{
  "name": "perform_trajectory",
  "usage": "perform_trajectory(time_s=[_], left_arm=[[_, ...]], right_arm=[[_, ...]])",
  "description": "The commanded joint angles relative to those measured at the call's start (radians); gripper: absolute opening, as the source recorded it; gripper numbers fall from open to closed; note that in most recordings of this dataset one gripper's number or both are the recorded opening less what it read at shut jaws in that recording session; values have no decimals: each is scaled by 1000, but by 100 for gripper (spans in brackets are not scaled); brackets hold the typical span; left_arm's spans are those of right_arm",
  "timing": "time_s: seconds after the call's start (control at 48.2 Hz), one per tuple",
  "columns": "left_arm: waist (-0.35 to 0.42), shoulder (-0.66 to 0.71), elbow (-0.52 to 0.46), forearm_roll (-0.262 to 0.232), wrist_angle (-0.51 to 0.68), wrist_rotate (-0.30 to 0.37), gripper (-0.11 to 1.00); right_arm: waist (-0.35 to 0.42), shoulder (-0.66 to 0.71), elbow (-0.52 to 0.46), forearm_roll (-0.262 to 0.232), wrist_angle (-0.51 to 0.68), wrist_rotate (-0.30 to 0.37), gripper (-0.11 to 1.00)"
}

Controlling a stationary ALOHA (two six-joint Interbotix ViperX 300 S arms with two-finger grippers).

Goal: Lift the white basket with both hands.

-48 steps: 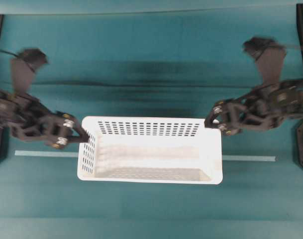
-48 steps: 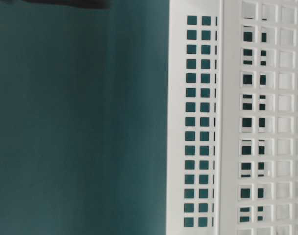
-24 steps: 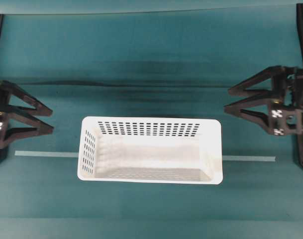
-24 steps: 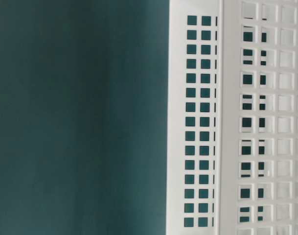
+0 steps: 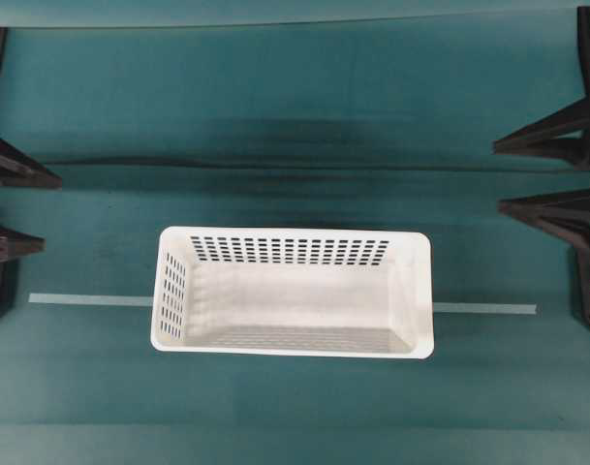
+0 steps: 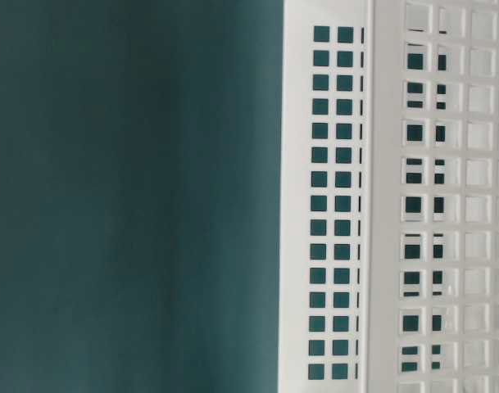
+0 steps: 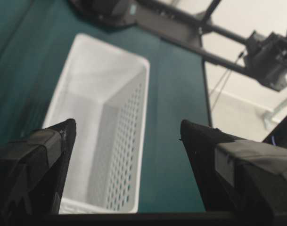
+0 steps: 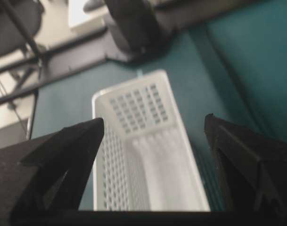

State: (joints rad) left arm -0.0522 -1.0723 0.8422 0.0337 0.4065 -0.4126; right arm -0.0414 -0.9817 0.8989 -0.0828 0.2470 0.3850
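No readable writing shows anywhere. The white basket point(image 5: 293, 293) sits on the teal bench point(image 5: 295, 126), with the left claw point(image 7: 127, 132) and right claw point(image 8: 152, 125) both spread wide, empty, well apart from it.

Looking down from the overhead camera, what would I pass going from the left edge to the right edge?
Left end effector → white basket → right end effector, all over the teal table.
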Motion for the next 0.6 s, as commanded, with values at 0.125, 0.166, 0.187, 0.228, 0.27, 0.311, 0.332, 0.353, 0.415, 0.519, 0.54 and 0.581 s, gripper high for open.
perform_trajectory(time_s=[0.125, 0.166, 0.187, 0.228, 0.27, 0.311, 0.332, 0.353, 0.415, 0.519, 0.54, 0.581], left_arm=[[0, -28, -14, 5, -9, 0, 90], [0, -28, -14, 5, -9, 2, 90], [0, -28, -12, 5, -11, 2, 90], [-2, -28, -12, 5, -9, 2, 90], [-2, -28, -12, 3, -9, 2, 90], [0, -28, -11, 3, -9, 2, 90], [-2, -28, -9, 3, -9, 2, 90], [0, -28, -9, 3, -9, 2, 90], [0, -26, -6, 5, -9, 2, 90], [0, -25, -5, 3, -9, 2, 90], [0, -25, -3, 5, -11, 2, 90], [-2, -25, -3, 5, -9, 2, 90]], right_arm=[[-2, -41, 9, -3, -14, -8, 93], [-2, -44, 11, -3, -14, -8, 93], [-2, -44, 12, -3, -14, -8, 93], [-2, -44, 14, -3, -15, -8, 93], [-2, -44, 14, -3, -15, -8, 93], [-2, -44, 14, -3, -15, -8, 93], [-2, -44, 14, -3, -15, -8, 93], [-2, -43, 14, -3, -17, -8, 93], [-2, -43, 15, -3, -20, -8, 93], [-2, -41, 18, -3, -20, -8, 93], [-2, -41, 18, -3, -20, -8, 93], [-2, -41, 20, -3, -20, -8, 93]])
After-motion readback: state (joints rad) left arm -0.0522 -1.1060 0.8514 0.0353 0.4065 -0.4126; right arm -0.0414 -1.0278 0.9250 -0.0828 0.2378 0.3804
